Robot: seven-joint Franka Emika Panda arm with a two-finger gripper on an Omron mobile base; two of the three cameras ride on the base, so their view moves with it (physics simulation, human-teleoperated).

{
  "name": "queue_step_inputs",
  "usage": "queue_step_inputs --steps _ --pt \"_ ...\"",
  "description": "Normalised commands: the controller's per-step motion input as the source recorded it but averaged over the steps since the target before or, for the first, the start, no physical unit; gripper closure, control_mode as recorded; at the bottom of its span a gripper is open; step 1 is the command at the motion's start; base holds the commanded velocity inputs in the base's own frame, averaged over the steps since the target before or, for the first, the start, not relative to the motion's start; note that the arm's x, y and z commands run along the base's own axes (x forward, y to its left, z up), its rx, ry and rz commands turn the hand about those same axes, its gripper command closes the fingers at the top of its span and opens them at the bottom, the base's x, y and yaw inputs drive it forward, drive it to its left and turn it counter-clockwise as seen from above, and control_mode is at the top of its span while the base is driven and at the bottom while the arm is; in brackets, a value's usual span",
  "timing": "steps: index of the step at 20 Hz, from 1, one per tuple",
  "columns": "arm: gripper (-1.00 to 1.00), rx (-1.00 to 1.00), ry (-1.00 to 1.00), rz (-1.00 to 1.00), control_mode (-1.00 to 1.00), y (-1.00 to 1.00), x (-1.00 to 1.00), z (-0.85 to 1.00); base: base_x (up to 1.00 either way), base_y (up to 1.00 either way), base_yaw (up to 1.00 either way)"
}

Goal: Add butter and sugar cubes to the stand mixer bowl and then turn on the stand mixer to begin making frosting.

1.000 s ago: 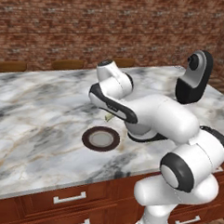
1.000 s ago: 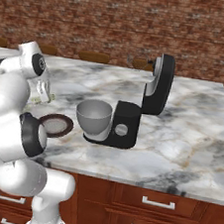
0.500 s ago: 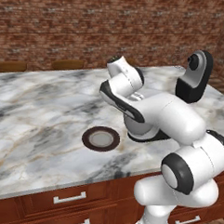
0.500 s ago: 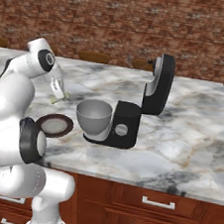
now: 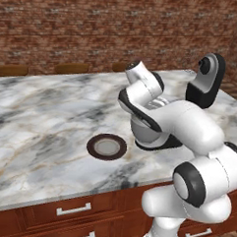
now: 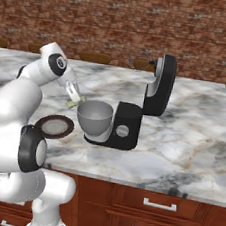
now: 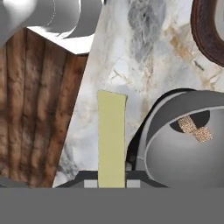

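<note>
Arm bent over the counter, gripper (image 6: 74,98) clamped on the butter (image 6: 75,100) just left of the bowl (image 6: 94,118).

Forearm reaches across the marble counter (image 6: 191,145), wrist angled down; the fingers pinch the pale yellow block, which hangs clear of the surface beside the bowl's rim. Hand view: butter (image 7: 111,138) stands up between the fingertips, bowl (image 7: 183,153) next to it on the right, two small tan cubes (image 7: 195,129) lying inside. Bowl sits on the black mixer (image 6: 137,113) base, head tilted back. Brown plate (image 6: 55,126) lies left of the bowl, near the front edge. Red-brown drawers (image 6: 162,212) with silver handles below; brick wall (image 6: 122,20) behind.
</note>
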Motion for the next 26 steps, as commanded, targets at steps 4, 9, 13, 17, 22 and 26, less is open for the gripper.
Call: queue_step_inputs --steps 4,9,13,17,22,26 --pt "1.00 0.00 -0.03 -0.01 -1.00 -0.23 0.30 0.00 0.00 0.00 0.00" --pt "1.00 0.00 -0.06 -0.05 -1.00 0.00 0.52 0.00 0.00 0.00 0.00" --pt "1.00 0.00 -0.05 -0.03 -1.00 0.00 0.58 -0.10 0.00 0.00 0.00" --pt "1.00 0.00 -0.05 -0.02 -1.00 -0.13 0.28 -0.39 0.00 0.00 0.00" --pt "1.00 0.00 -0.05 -0.03 -1.00 -0.28 0.14 -0.43 0.00 0.00 0.00" --pt "1.00 0.00 -0.05 -0.04 -1.00 -0.46 0.00 -0.39 0.00 0.00 0.00"
